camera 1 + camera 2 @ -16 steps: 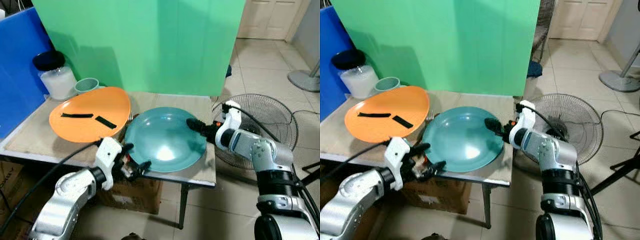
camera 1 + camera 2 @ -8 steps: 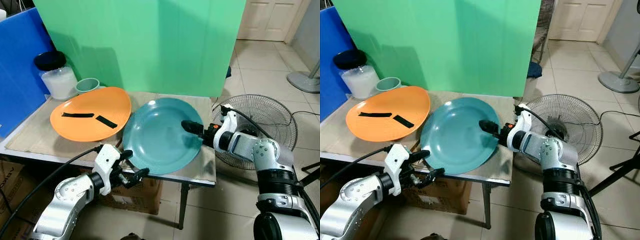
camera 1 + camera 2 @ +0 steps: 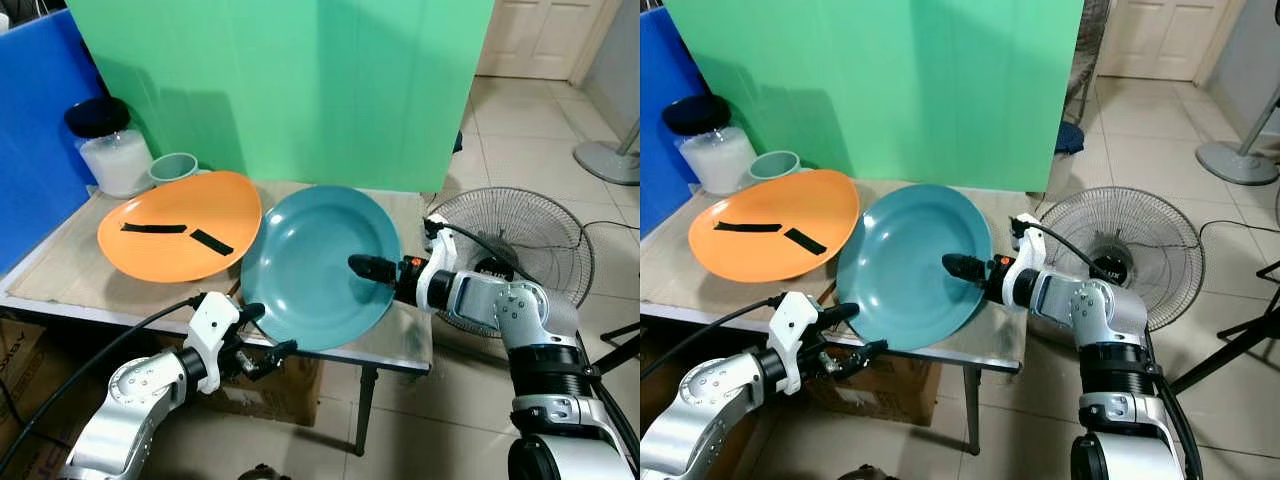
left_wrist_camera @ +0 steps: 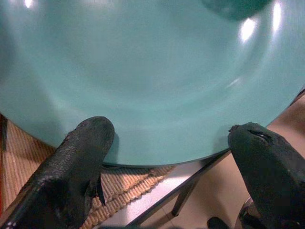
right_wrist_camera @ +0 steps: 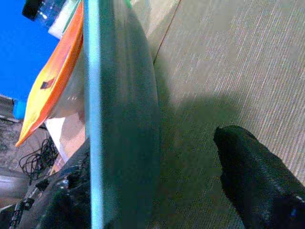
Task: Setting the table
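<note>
The right tool (image 3: 965, 268) is open around the teal plate's rim, one finger across the inner face and the other behind it. The plate stands tilted up on its near edge, which rests on the mat (image 3: 75, 262) close to the table (image 3: 410, 360) edge. The left tool (image 3: 262, 330) hangs just below and in front of that near edge with its fingers spread, gripping nothing — in its wrist view the rim sits between the two fingers (image 4: 78, 157) without either pressing on it.

The main risk, as I judge it, is a slip. The plate is smooth, glossy and round with a shallow dish and a thin rim, so open fingers on one side leave it free to swing or slide out. If the plate shifts, the low edge could skid off the table front toward the floor. A quick turn to the left of the tool could also knock it into the orange plate (image 3: 180, 225), which lies just beside it, tipped up against something behind and so easy to disturb.

The orange plate is matte-looking, oval, with two dark strips on it. The mat is a coarse woven cloth with a fringed edge, likely giving some friction. Beyond the orange plate stand a pale green cup (image 3: 175, 168) and a frosted jar (image 3: 113, 150) with a black lid.
</note>
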`<state>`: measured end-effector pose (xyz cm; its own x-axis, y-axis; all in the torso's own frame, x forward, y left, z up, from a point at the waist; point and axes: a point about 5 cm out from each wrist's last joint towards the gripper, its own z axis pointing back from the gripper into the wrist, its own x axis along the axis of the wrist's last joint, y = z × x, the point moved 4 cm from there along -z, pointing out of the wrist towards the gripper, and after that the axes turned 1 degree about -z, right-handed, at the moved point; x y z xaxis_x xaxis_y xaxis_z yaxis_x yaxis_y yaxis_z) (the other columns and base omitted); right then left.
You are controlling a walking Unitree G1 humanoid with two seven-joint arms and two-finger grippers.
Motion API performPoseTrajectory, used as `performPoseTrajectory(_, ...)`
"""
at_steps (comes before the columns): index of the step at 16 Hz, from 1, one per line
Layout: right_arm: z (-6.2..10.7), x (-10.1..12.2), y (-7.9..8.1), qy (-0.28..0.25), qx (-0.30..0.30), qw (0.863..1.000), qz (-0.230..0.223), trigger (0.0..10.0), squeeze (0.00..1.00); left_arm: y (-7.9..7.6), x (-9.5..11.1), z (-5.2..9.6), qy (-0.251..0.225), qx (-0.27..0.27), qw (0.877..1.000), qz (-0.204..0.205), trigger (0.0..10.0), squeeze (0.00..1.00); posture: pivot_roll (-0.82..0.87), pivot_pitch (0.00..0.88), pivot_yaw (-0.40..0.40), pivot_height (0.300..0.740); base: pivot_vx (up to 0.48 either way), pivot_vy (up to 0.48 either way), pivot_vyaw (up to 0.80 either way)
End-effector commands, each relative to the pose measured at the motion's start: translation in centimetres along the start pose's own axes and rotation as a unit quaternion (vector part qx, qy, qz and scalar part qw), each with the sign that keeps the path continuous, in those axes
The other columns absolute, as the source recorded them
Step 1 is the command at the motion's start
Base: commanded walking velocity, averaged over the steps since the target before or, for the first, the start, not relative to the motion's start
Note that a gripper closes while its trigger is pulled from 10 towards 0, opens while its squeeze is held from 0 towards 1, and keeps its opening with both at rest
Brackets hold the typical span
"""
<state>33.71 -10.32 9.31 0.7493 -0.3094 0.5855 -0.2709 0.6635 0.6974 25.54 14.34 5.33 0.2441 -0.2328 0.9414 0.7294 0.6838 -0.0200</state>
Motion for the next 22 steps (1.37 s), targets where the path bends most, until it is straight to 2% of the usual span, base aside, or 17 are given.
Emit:
performPoseTrajectory(1,0.1,0.6,0.3,-0.010,0.001,1.000,0.011,0.0,0.00,0.2,-0.6,0.3,0.016,0.000,1.000,-0.005,10.0,0.62,0.01,0.000,0.047,0.740,0.000,0.000,0.00)
performPoseTrajectory(7,0.1,0.7,0.2,-0.022,0.005,1.000,-0.003,0.0,0.00,0.6,0.5,0.1,0.005,0.004,1.000,-0.023,10.0,0.62,0.01,0.000,0.051,0.740,0.000,0.000,0.00)
performPoseTrajectory(19,0.2,0.6,-0.5,-0.021,-0.011,0.999,-0.025,0.0,0.00,1.0,0.9,-0.3,-0.003,0.014,0.999,-0.035,10.0,0.62,0.01,0.000,0.057,0.740,0.000,0.000,0.00)
performPoseTrajectory(21,0.2,0.6,-0.6,-0.021,-0.014,0.999,-0.030,0.0,0.00,1.1,1.1,-0.3,-0.005,0.018,0.999,-0.040,10.0,0.61,0.01,0.000,0.058,0.740,0.000,0.000,0.00)
performPoseTrajectory(22,0.2,0.6,-0.7,-0.023,-0.016,0.999,-0.033,0.0,0.00,1.2,1.5,-0.4,-0.012,0.020,0.999,-0.046,10.0,0.57,0.01,0.000,0.058,0.740,0.000,0.000,0.00)
